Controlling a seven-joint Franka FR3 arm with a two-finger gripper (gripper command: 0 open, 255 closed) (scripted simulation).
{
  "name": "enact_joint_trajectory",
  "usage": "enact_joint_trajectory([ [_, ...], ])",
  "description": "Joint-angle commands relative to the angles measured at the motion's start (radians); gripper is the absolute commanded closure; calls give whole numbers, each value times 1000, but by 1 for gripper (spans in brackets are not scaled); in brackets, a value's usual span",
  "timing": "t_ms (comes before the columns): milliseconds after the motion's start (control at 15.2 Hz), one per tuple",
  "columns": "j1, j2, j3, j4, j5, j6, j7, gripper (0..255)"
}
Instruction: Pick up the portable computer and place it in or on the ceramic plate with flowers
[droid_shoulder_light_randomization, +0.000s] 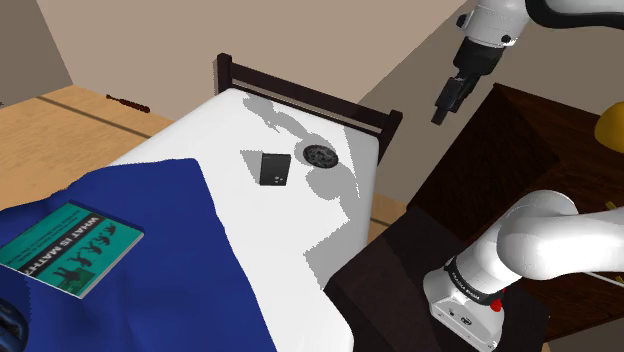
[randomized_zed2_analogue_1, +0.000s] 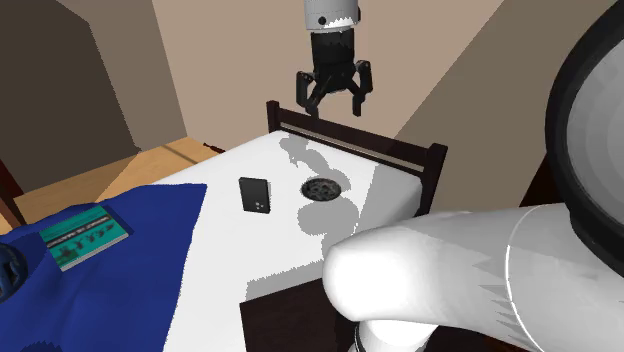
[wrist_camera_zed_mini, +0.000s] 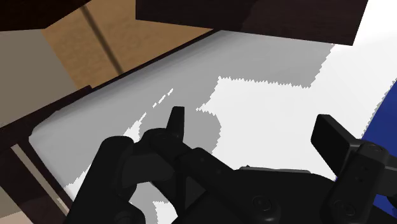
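closest to the shoulder camera sits the arm's white base (droid_shoulder_light_randomization: 470, 300) on its dark stand (droid_shoulder_light_randomization: 390, 285), beside the bed's near long edge. at the foot end, a blue blanket (droid_shoulder_light_randomization: 170, 270) covers the bed, and a teal book (droid_shoulder_light_randomization: 75, 247) titled "what is math?" lies flat on it, near the far long edge. past the blanket's edge the white sheet (droid_shoulder_light_randomization: 190, 140) is bare up to the portable computer (droid_shoulder_light_randomization: 273, 169), a small black slab about midway across the bed, towards the headboard end. just beyond it, near but not touching, the round plate (droid_shoulder_light_randomization: 320, 154) with a dark pattern lies flat in the arm's grey shadow, close to the dark wooden headboard (droid_shoulder_light_randomization: 300, 92). the gripper (droid_shoulder_light_randomization: 447, 103) hangs high in the air above the headboard's corner on the stand's side, well apart from both computer and plate. its black fingers (randomized_zed2_analogue_1: 358, 95) are spread wide, with nothing between them. beyond the bed, wooden floor (droid_shoulder_light_randomization: 70, 110) meets beige walls.
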Motion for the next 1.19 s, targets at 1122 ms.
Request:
enact_joint_trajectory([
  [1122,58,537,-45,27,12,528,-178,0],
])
